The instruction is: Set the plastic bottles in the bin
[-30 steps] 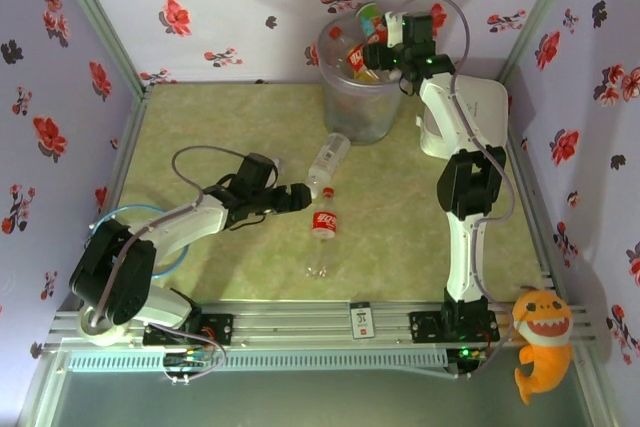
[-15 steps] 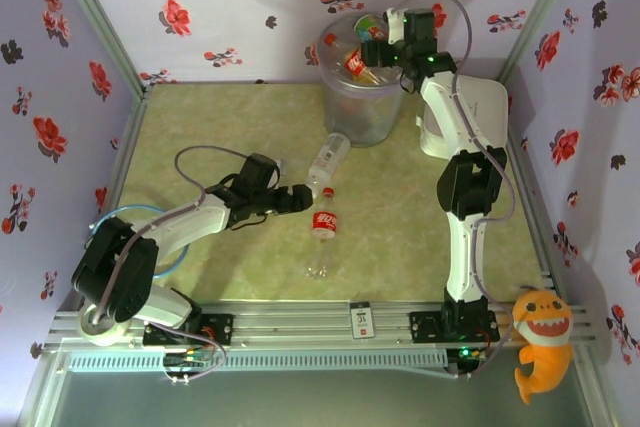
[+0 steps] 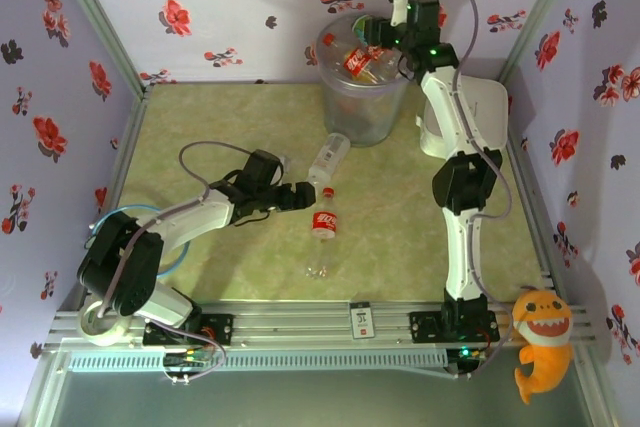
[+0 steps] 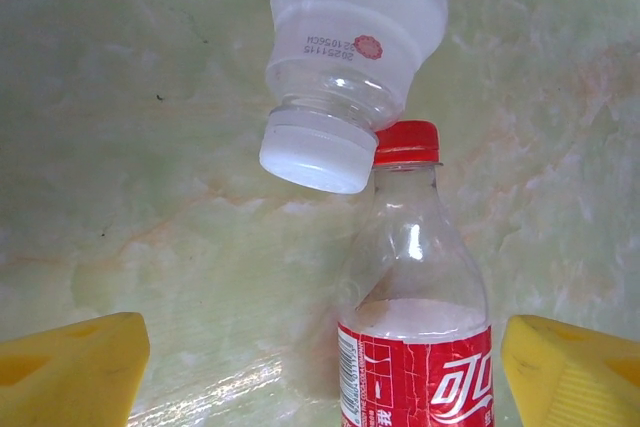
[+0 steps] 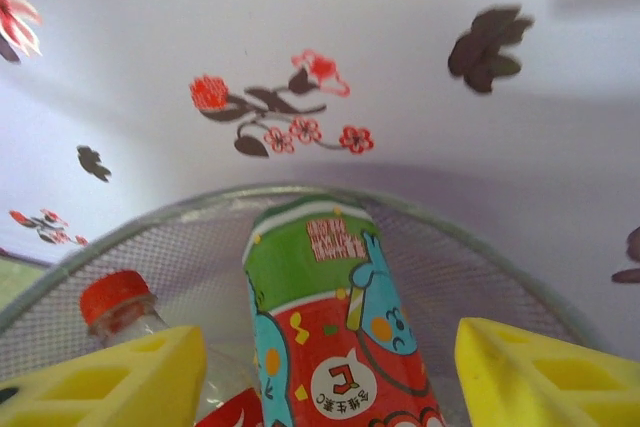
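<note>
Two plastic bottles lie on the table. A clear one with a red cap and red label (image 3: 322,229) (image 4: 415,347) sits between the fingers of my open left gripper (image 3: 300,194) (image 4: 320,367). A white-capped one (image 3: 328,158) (image 4: 350,47) lies just beyond, its cap touching the red cap. The translucent bin (image 3: 360,112) (image 5: 190,247) stands at the back, with several bottles inside. My right gripper (image 3: 376,33) (image 5: 325,377) hovers over it, open. A bottle with a green, red and blue label (image 5: 320,317) stands between its fingers with a gap on each side. A red-capped bottle (image 5: 115,299) leans beside it.
A white lidded box (image 3: 470,112) sits right of the bin, behind the right arm. A blue ring (image 3: 112,217) lies by the left arm's base. An orange plush toy (image 3: 541,340) hangs at the front right. Floral walls enclose the table on three sides.
The right gripper has risen a little above the bin's rim and its fingers now stand apart from the green-labelled bottle. The left gripper has hardly moved.
</note>
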You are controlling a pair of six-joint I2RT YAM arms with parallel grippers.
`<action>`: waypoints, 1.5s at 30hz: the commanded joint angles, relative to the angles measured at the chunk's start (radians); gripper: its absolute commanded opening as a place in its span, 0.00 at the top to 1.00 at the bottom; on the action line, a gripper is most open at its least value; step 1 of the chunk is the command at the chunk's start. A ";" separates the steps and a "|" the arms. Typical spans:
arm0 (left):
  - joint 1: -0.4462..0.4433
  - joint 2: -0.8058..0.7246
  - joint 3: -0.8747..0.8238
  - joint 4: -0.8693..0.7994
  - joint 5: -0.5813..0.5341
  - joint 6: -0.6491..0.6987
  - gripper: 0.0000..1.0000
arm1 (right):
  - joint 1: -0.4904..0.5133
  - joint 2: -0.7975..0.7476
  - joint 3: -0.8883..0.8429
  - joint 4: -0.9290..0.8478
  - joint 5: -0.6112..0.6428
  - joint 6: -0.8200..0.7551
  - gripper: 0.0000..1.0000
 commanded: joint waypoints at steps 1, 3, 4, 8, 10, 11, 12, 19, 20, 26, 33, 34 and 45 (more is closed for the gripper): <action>-0.007 0.016 0.032 -0.016 -0.008 0.025 0.08 | 0.001 0.029 0.022 0.016 -0.016 0.031 0.35; -0.007 0.015 0.038 -0.020 -0.009 0.029 0.08 | 0.002 0.029 0.016 0.012 -0.017 0.031 0.37; -0.007 0.015 0.040 -0.019 -0.009 0.031 0.08 | 0.003 0.029 0.015 0.011 -0.018 0.031 0.38; -0.008 0.023 0.048 -0.025 -0.009 0.034 0.08 | 0.008 0.032 -0.010 0.025 -0.023 0.036 0.44; -0.008 0.024 0.047 -0.022 -0.009 0.032 0.08 | 0.009 0.038 -0.016 0.026 -0.024 0.037 0.46; -0.010 0.024 0.045 -0.021 -0.009 0.030 0.08 | 0.011 0.044 -0.019 0.025 -0.023 0.038 0.47; -0.011 0.025 0.043 -0.021 -0.009 0.030 0.08 | 0.012 0.049 -0.023 0.025 -0.026 0.039 0.48; -0.013 0.016 0.037 -0.020 -0.009 0.031 0.09 | 0.029 0.057 -0.057 -0.001 -0.042 0.032 0.51; -0.013 0.015 0.036 -0.020 -0.009 0.031 0.08 | 0.033 0.049 -0.076 0.000 -0.041 0.025 0.51; -0.014 0.012 0.031 -0.019 -0.009 0.035 0.08 | 0.045 0.000 -0.135 0.020 -0.026 0.013 0.51; -0.014 0.014 0.037 -0.020 -0.009 0.042 0.08 | 0.045 -0.053 -0.025 0.001 -0.013 0.013 0.37; -0.014 0.014 0.036 -0.018 -0.009 0.042 0.08 | 0.045 -0.065 -0.019 0.001 -0.011 0.013 0.33; -0.020 0.014 0.042 -0.041 -0.009 0.055 0.08 | 0.045 -0.329 -0.244 -0.020 0.009 0.038 0.13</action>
